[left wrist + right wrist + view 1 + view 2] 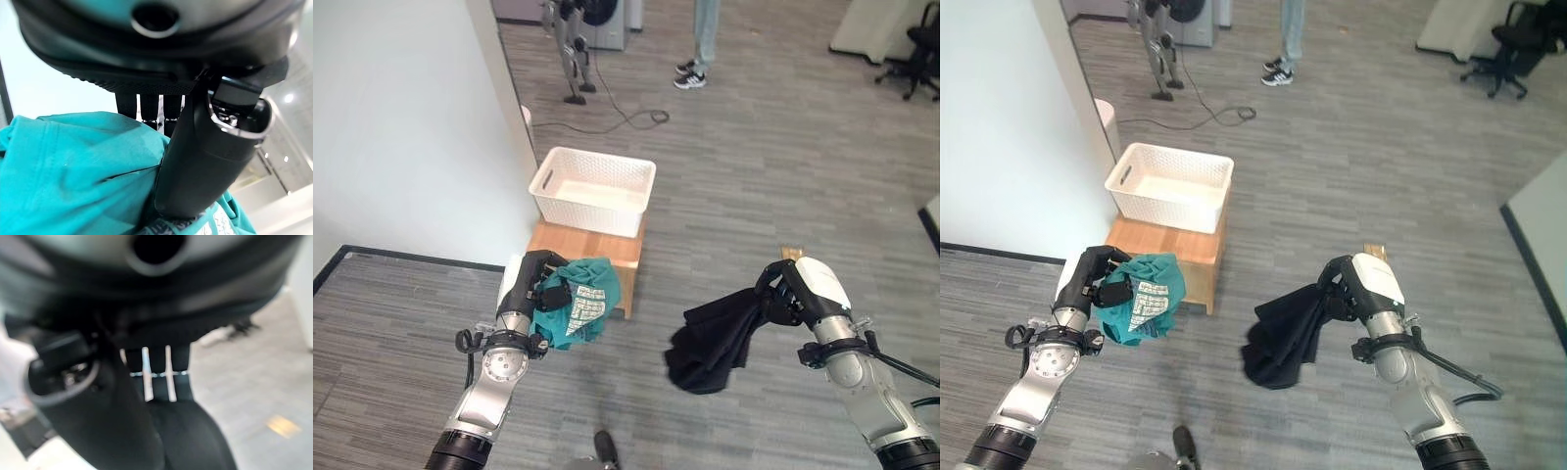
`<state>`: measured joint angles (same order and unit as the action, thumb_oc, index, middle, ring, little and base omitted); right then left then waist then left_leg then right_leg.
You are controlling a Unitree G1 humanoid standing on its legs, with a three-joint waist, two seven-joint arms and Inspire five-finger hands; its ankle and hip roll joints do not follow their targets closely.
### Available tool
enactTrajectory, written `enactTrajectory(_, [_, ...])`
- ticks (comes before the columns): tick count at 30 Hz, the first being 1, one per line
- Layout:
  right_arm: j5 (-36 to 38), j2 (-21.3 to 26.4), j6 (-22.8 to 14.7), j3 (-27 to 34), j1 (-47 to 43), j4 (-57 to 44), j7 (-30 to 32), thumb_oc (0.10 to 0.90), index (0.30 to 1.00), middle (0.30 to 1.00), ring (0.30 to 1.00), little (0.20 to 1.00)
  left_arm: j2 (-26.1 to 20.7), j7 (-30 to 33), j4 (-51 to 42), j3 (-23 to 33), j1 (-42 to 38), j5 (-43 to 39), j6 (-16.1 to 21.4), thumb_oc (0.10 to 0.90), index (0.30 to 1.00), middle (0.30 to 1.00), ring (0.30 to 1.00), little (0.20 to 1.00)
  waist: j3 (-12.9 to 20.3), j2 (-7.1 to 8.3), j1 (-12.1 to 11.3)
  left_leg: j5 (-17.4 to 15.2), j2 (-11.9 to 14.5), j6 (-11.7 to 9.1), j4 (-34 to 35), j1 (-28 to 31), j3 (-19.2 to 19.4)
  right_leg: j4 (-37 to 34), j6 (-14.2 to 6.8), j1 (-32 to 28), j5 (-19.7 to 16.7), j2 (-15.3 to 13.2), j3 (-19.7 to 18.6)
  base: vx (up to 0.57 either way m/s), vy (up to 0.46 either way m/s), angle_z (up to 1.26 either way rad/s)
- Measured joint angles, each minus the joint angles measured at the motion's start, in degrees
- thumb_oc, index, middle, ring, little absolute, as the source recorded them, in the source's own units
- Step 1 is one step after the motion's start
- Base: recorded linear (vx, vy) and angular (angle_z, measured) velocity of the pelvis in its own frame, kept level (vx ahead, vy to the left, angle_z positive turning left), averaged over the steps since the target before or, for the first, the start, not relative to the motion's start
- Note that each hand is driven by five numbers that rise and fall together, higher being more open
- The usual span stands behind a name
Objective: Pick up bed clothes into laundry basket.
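An office or lab: grey carpet [773,147], office chair [913,61].

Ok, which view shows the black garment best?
The left eye view: the black garment hangs whole from the right hand, against the floor. The right eye view shows it much the same. The right wrist view catches a dark fold past the fingers.

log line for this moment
left hand: holds teal garment | right hand: holds black garment | laundry basket: empty
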<state>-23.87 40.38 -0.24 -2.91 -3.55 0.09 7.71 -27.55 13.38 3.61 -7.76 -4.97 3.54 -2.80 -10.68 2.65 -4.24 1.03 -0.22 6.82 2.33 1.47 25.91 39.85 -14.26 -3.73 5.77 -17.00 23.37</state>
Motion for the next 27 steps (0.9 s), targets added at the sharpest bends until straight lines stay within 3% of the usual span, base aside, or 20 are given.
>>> enactTrajectory(1, [-0.25, 0.59, -0.75, 0.43, -0.77, -0.77, 0.18, 0.4, 0.3, 0.3, 0.3, 0.3, -0.07, 0.27, 0.05, 0.1, -0.02, -0.07, -0.37, 0.4, 0.3, 0.3, 0.3, 0.3, -0.49, -0.77, 0.49, 0.44, 0.37, -0.21, 0.08, 0.46, -0.26, 1.76, 1.31, 2.04, 2.71, -2.12, 2.27, 0.22, -0.081, 0.3])
enactTrajectory(2, [-0.55, 2.43, -1.15, 0.66, -0.83, -1.25, 0.16, 0.4, 0.3, 0.3, 0.3, 0.3, 0.29, 0.14, 0.01, 0.01, -0.03, -0.12, -0.37, 0.4, 0.3, 0.3, 0.3, 0.3, -1.2, -1.89, 1.29, 0.37, 1.34, 0.18, 0.56, 1.82, -2.01, -2.55, 1.09, 4.27, 3.81, -3.11, 2.94, 0.29, -0.149, 0.45])
enactTrajectory(3, [-0.56, 2.86, -1.07, 0.71, -0.79, -0.93, 0.17, 0.4, 0.3, 0.3, 0.3, 0.3, 0.36, 0.11, -0.01, 0.06, 0.01, -0.14, -0.35, 0.4, 0.3, 0.3, 0.3, 0.3, -1.4, -2.24, 1.31, 0.34, 1.85, -0.02, 1.2, 2.72, -3.12, -6.75, 1.33, 5.55, 3.87, -3.16, 3.04, 0.28, -0.226, 0.76])
enactTrajectory(4, [-0.55, 3.27, -0.79, 0.97, -0.31, -0.87, 0.18, 0.4, 0.3, 0.3, 0.3, 0.3, 0.75, 0.1, -0.04, 0.2, 0.0, -0.13, -0.25, 0.4, 0.3, 0.3, 0.3, 0.3, -1.66, -2.66, 2.18, 1.01, 2.89, -0.97, 1.71, 3.27, -5.23, -14.37, 1.77, 6.12, 3.57, -1.36, 2.37, 0.16, -0.168, 0.79])
enactTrajectory(6, [-0.55, 4.18, -0.26, 1.04, 0.22, -0.44, 0.18, 0.4, 0.3, 0.3, 0.3, 0.3, 1.74, 0.01, 0.0, 0.41, -0.03, -0.13, -0.02, 0.4, 0.3, 0.3, 0.3, 0.3, -1.83, -2.45, 3.1, 2.02, 4.45, -2.69, 2.67, 3.76, -7.98, -27.5, 3.75, 7.94, 0.73, 1.54, -2.21, 0.29, -0.221, 0.86])
enactTrajectory(7, [-0.55, 4.17, -0.16, 1.13, 0.36, -0.4, 0.19, 0.4, 0.3, 0.3, 0.3, 0.3, 1.97, -0.14, 0.03, 0.43, 0.03, -0.12, -0.03, 0.4, 0.3, 0.3, 0.3, 0.3, -1.95, -1.87, 3.06, 2.41, 4.71, -3.25, 2.65, 3.9, -8.45, -31.89, 3.7, 8.44, -1.71, 2.39, -3.8, 0.28, -0.208, 0.78])
enactTrajectory(8, [-0.53, 4.64, -0.13, 1.12, 0.33, -0.33, 0.18, 0.4, 0.3, 0.3, 0.3, 0.3, 2.8, -0.16, 0.89, 0.56, 0.03, 0.01, 0.17, 0.4, 0.3, 0.3, 0.3, 0.3, -2.03, -1.47, 3.34, 1.15, 5.71, -4.37, 2.54, 3.73, -12.29, -38.48, 3.03, 9.58, -5.63, 4.67, -10.94, 0.27, -0.18, 1.22])
enactTrajectory(9, [-0.51, 5.46, -0.01, 1.16, 0.04, -0.36, 0.19, 0.4, 0.3, 0.3, 0.3, 0.3, 3.18, -0.32, 2.2, 0.06, -0.09, -0.01, 0.18, 0.4, 0.3, 0.3, 0.3, 0.3, -2.1, 0.08, 3.6, 2.03, 6.24, -6.98, 2.75, 3.89, -14.27, -45.57, 3.04, 9.62, -9.54, 5.94, -15.79, 0.24, -0.168, 1.29])
enactTrajectory(10, [-0.5, 5.47, 0.0, 1.15, -0.33, -0.34, 0.2, 0.4, 0.3, 0.3, 0.3, 0.3, 1.93, -0.61, 2.22, -0.3, 0.2, 0.02, 0.2, 0.4, 0.3, 0.3, 0.3, 0.3, -2.33, 2.81, 3.22, 1.91, 5.56, -9.96, 2.79, 5.03, -14.92, -44.96, 4.14, 9.69, -11.32, 4.44, -15.53, 0.36, -0.219, 1.18])
enactTrajectory(11, [-0.47, 5.68, -0.06, 1.06, -1.31, 0.75, 0.18, 0.4, 0.3, 0.3, 0.3, 0.3, 2.6, -0.61, 3.29, -0.26, 0.83, 0.08, 0.16, 0.4, 0.3, 0.3, 0.3, 0.3, -2.43, 3.09, 2.45, 1.19, 6.9, -12.78, 3.04, 5.64, -16.27, -44.61, 5.73, 8.36, -17.63, 5.36, -15.26, 0.27, -0.161, 0.63])
enactTrajectory(13, [-0.06, 8.75, 0.81, 0.98, -3.92, 2.53, 0.18, 0.4, 0.3, 0.3, 0.3, 0.3, 3.66, -0.73, 4.13, -1.6, 1.64, 0.08, 0.2, 0.4, 0.3, 0.3, 0.3, 0.3, -1.48, 1.83, 1.97, -0.36, 9.7, -13.01, 0.87, 3.94, -15.51, -45.05, 6.0, 8.08, -15.55, 8.07, -12.76, 0.2, -0.13, 0.62])
enactTrajectory(15, [0.55, 14.68, 0.99, 1.04, -8.64, 4.89, 0.26, 0.4, 0.3, 0.3, 0.3, 0.3, 3.79, -1.38, 4.22, -3.37, 1.63, 0.12, 0.27, 0.4, 0.3, 0.3, 0.3, 0.3, -1.08, -0.33, 3.05, -0.11, 9.98, -13.26, 0.35, 2.61, -15.6, -44.9, 7.8, 8.2, -15.9, 10.12, -9.98, 0.17, -0.142, 0.61])
enactTrajectory(17, [1.97, 18.98, 1.3, -2.75, -18.87, 12.02, 0.8, 0.4, 0.3, 0.3, 0.3, 0.3, 3.76, -1.54, 5.26, -3.66, 0.84, 0.15, 0.31, 0.4, 0.3, 0.3, 0.3, 0.3, -1.57, -0.05, 2.85, 2.83, 11.75, -16.09, 1.34, 3.26, -15.96, -45.03, 9.97, 6.68, -16.01, 11.99, -8.24, 0.24, -0.234, 0.32])
enactTrajectory(24, [2.85, 22.99, 1.93, -4.37, -25.59, 15.19, 1.25, 0.4, 0.3, 0.3, 0.3, 0.3, 4.21, -1.59, 5.08, -0.18, 2.64, -0.19, 1.82, 0.4, 0.3, 0.3, 0.3, 0.3, -1.4, -0.28, 1.98, 3.1, 11.8, -16.5, 0.97, 4.43, -20.19, -45.06, 8.84, 1.42, -12.56, 11.77, -2.79, 0.16, -0.162, 0.47])
enactTrajectory(25, [2.88, 24.0, 1.98, -5.55, -26.44, 15.29, 1.22, 0.4, 0.3, 0.3, 0.3, 0.3, 4.22, -1.59, 5.26, 0.8, 3.04, -0.21, 1.82, 0.4, 0.3, 0.3, 0.3, 0.3, -1.36, -0.14, 1.55, 3.05, 11.45, -16.57, -1.03, 3.15, -20.36, -45.06, 8.29, 1.12, -12.01, 11.39, -2.18, 0.08, -0.222, 0.57])
enactTrajectory(27, [2.9, 27.14, 1.48, -8.25, -29.51, 15.48, 1.22, 0.4, 0.3, 0.3, 0.3, 0.3, 4.15, -1.55, 5.62, 3.33, 3.82, -0.84, 1.97, 0.4, 0.3, 0.3, 0.3, 0.3, -1.96, 0.49, 0.16, 2.6, 10.53, -17.52, -9.55, -2.2, -20.89, -44.83, 9.32, 0.42, -11.02, 10.41, -0.01, 0.06, -0.19, 0.64])
